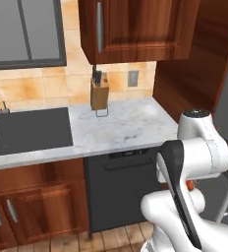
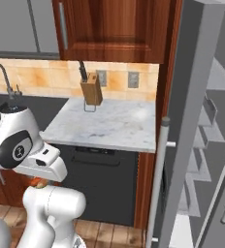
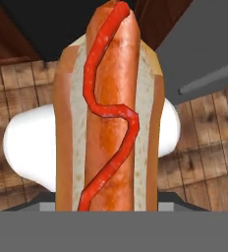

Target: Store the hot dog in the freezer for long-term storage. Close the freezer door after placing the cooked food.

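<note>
Tan-bunned hot dog (image 3: pixel 108 113) apparently held in my gripper; matte grey freezer door (image 2: pixel 192 121) open beside it; stowing, closing remain.

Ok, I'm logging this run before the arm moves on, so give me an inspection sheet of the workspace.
Surface: marble counter, bare apart from the knife block.
Job's things: hot dog close before the hand camera; freezer door swung open, inner bins showing.
Clutter: knife block at the backsplash.
Tool: fingertips hidden behind the hot dog, apparently holding it.
Cables: nothing seen.
Surroundings: dishwasher, sink, wooden cabinets, plank floor.
</note>
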